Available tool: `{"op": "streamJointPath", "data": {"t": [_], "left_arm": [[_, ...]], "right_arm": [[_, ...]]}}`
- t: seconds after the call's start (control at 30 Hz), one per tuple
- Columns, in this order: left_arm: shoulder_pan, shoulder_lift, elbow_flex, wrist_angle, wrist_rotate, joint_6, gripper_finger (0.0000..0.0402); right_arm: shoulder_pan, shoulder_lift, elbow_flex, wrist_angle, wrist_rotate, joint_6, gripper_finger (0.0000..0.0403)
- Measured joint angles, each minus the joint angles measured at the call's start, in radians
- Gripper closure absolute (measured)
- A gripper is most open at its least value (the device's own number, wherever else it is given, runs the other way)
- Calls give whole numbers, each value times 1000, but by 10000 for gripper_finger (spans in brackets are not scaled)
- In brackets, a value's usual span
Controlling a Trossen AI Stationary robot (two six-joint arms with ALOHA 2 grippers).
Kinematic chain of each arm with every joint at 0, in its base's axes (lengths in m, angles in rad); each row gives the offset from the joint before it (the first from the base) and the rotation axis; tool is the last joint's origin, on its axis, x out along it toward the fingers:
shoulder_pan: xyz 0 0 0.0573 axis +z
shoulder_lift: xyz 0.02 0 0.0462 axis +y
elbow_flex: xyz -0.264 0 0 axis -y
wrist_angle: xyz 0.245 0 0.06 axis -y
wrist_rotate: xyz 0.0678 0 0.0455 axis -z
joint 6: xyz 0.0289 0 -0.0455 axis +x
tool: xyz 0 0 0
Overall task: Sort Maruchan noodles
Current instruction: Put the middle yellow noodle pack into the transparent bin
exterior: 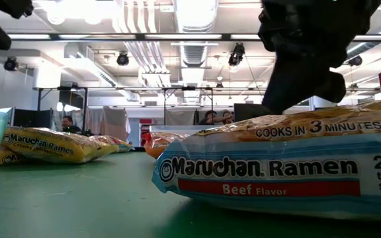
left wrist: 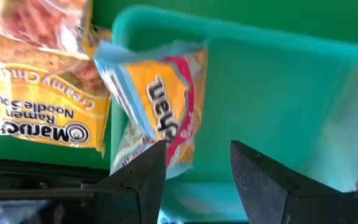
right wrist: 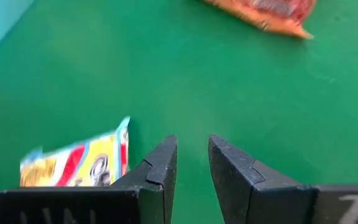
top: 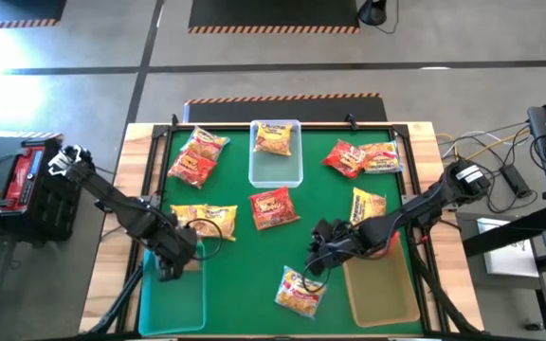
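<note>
My left gripper (top: 173, 256) (left wrist: 194, 165) stands open, pointing down over the far end of the teal bin (top: 173, 305) (left wrist: 278, 93). A yellow and pale-blue noodle packet (left wrist: 160, 106) lies in that bin's corner, one end propped against the wall, below and beside my fingers. A yellow creamy-chicken packet (left wrist: 36, 106) (top: 204, 220) rests on the green mat just outside the bin. My right gripper (top: 318, 254) (right wrist: 192, 155) hangs over bare mat with a narrow gap and nothing between its fingers. A beef packet (top: 300, 289) (right wrist: 73, 163) (exterior: 276, 165) lies flat close by.
A clear bin (top: 275, 169) at the far centre holds one packet (top: 273, 138). A tan bin (top: 379, 294) sits at the near right. Red packets (top: 197, 156) (top: 273, 206) (top: 347, 156) and a yellow one (top: 368, 204) lie scattered on the mat.
</note>
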Motion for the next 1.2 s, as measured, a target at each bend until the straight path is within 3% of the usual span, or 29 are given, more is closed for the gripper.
{"op": "streamJointPath", "data": {"t": [0.17,0.4,0.67,0.9,1.2], "left_arm": [[6,71,40,25,-96,-80,242],[63,208,156,78,-204,-189,242],[141,338,301,75,-333,-154,242],[232,356,238,73,-334,-142,247],[398,171,-8,80,-273,-199,272]], "right_arm": [[-5,0,0,82,19,-1,321],[-17,0,0,306,18,-147,321],[-46,0,0,316,7,-155,321],[-92,-1,0,330,-77,-121,321],[-141,66,0,493,-86,-23,321]]}}
